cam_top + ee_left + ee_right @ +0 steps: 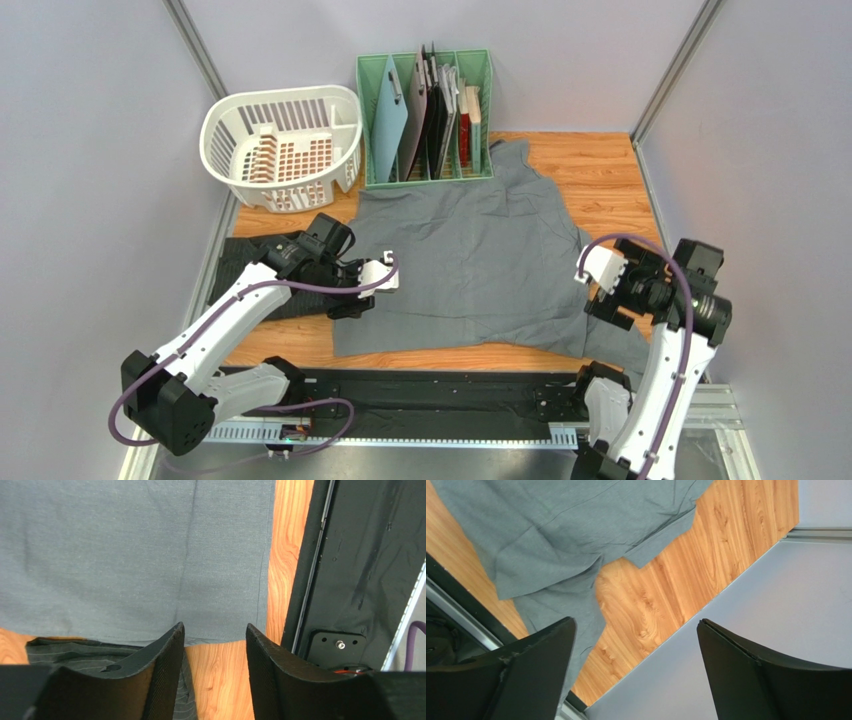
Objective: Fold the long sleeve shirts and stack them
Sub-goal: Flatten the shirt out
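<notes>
Grey shirt (470, 260) spread mid-frame, long axis left-to-right, between my grippers: left gripper (352, 300) at its left edge, right gripper (607, 305) by lower-right sleeve, both parted, empty

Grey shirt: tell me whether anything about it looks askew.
The grey shirt lies crooked: its far corner reaches the green file rack, and one sleeve trails toward the right arm's base.
</notes>
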Motion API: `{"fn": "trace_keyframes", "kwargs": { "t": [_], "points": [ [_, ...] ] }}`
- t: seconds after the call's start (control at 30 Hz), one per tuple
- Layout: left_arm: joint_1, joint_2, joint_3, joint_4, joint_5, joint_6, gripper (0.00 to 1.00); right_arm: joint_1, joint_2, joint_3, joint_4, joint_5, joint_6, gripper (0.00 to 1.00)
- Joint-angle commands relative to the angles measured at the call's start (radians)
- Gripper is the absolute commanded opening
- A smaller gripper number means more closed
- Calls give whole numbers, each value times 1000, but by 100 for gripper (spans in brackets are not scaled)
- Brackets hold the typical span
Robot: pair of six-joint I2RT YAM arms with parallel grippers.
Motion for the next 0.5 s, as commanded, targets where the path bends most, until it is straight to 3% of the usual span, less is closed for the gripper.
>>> {"fn": "trace_keyframes", "kwargs": {
  "t": [0.0, 0.07, 0.1, 0.2, 0.3, 0.47],
  "points": [
    [5, -2, 81, -84, 31, 31, 57, -1, 191, 170, -284, -70, 93, 100],
    [5, 23, 89, -40, 27, -32, 56, 1, 284, 212, -252, -108, 193, 98],
    [8, 62, 89, -17, 18, -55, 55, 11, 326, 229, -199, -124, 330, 95],
    [9, 177, 114, 65, -38, -152, 52, 100, 544, 293, -125, -78, 561, 77],
    [9, 305, 163, 92, -62, -208, 50, 162, 733, 347, -97, -33, 693, 65],
    [35, 445, 221, 129, -85, -267, 46, 215, 920, 407, 73, -3, 903, 63]
  ]
}}
